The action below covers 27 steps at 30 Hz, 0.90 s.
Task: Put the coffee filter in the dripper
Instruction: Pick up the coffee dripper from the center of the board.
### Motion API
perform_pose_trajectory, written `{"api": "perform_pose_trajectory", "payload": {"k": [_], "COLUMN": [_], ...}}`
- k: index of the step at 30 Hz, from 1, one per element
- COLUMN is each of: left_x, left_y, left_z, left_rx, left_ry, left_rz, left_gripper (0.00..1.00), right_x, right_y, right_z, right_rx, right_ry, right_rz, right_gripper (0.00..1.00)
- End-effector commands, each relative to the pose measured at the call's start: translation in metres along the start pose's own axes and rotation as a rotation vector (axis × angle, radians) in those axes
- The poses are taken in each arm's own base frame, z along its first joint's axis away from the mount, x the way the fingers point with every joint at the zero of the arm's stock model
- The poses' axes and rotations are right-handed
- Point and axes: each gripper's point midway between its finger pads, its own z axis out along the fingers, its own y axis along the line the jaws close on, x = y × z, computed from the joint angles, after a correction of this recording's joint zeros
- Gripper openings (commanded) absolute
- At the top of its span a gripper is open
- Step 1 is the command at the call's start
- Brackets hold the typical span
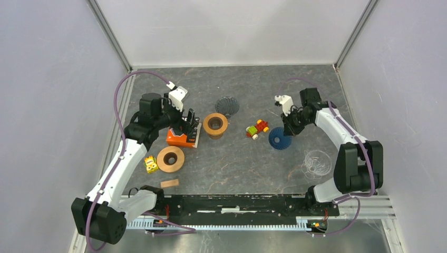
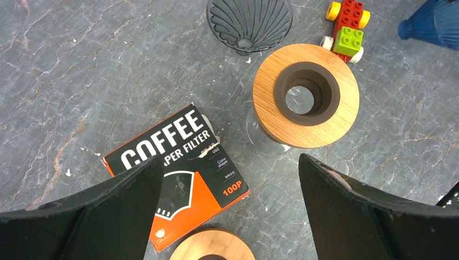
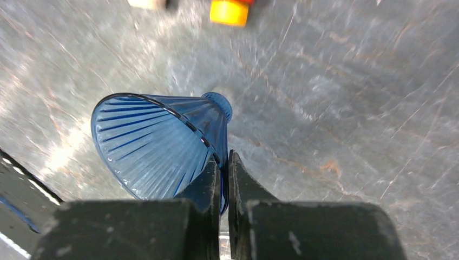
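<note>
My left gripper (image 2: 230,162) is spread wide, nothing between its fingers, hanging over the coffee filter box (image 2: 178,168). The box lies flat, left of the counter's middle, toward the left edge. No loose filter shows outside it. Just beside the box, toward the centre, sits a wooden ring stand (image 2: 306,96), and a dark dripper (image 2: 249,23) lies past it toward the far edge.

My right gripper (image 3: 223,162) is clenched on the rim of the blue dripper (image 3: 157,143), right of the middle. The cone is tilted, narrow end away from the fingers (I cannot tell whether that end touches the counter). A brick toy car (image 1: 257,128) stands between the stand and the blue dripper, and a clear dripper (image 1: 318,162) sits near the right edge.
</note>
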Motion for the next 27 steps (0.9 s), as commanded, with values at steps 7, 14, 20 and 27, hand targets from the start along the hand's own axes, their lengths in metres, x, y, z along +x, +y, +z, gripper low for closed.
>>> {"api": "perform_pose_trajectory", "payload": {"k": [7,14,20,27], "left_x": [-0.042,-0.068,-0.091,-0.119], "left_y": [-0.007,-0.022,-0.039,-0.062], "left_z": [-0.008,-0.002,-0.001,0.004], "left_rx": [0.048,0.108,0.169,0.241], "left_ry": [-0.071,-0.086,-0.108,-0.111], "left_rz": [0.022,-0.018,-0.067,-0.238], "left_gripper": [1.0,0.88,0.8,0.66], "right_x": [-0.145,-0.249,-0.292,-0.304], "right_y": [0.009,0.083,0.117,0.137], "right_z": [-0.071,-0.085,-0.081,-0.068], "right_rx": [-0.026,-0.127,-0.145,-0.127], "right_ry": [-0.321,-0.464,-0.537,-0.564], "right_rz": [-0.095,-0.243,-0.257,-0.2], "right_gripper": [0.0,0.0,0.0,0.0]}}
